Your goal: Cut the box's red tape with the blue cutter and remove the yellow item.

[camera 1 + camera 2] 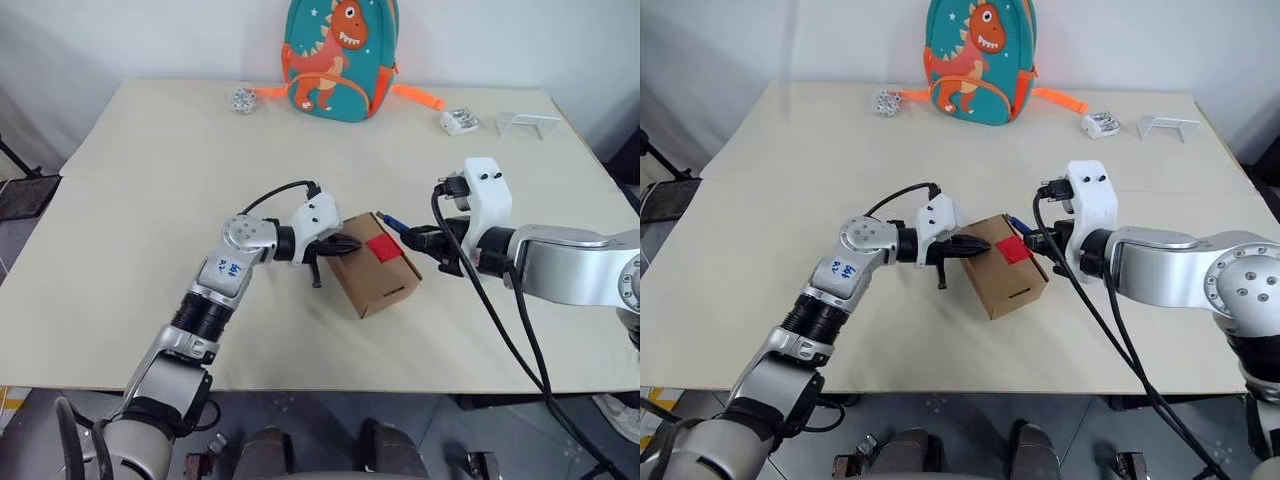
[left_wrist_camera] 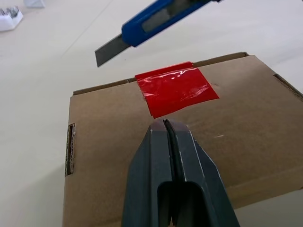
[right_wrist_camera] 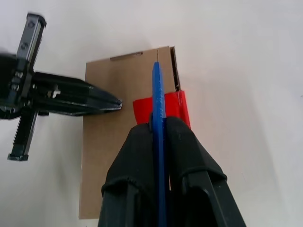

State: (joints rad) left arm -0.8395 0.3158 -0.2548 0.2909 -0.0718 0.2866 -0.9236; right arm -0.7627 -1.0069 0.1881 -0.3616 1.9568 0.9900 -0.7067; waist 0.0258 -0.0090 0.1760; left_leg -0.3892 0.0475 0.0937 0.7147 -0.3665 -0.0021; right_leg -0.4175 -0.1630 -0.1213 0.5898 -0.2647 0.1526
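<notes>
The brown box [image 1: 372, 282] lies on the table [image 1: 150, 200] in front of me, with the red tape [image 1: 382, 248] across its top seam. My left gripper [image 2: 164, 124] is shut, its tips pressed on the box top just short of the red tape [image 2: 175, 90]. My right gripper [image 3: 158, 124] is shut on the blue cutter [image 3: 157, 94], which it holds edge-up over the tape. The cutter's blade [image 2: 111, 48] is out and hovers just above the far edge of the box, beside the tape. The yellow item is hidden.
A teal dinosaur backpack [image 1: 340, 55] stands at the table's far edge. Near it lie a small silvery ball [image 1: 242, 100], a small white object [image 1: 459, 122] and a clear stand [image 1: 527, 124]. Cables hang from both wrists.
</notes>
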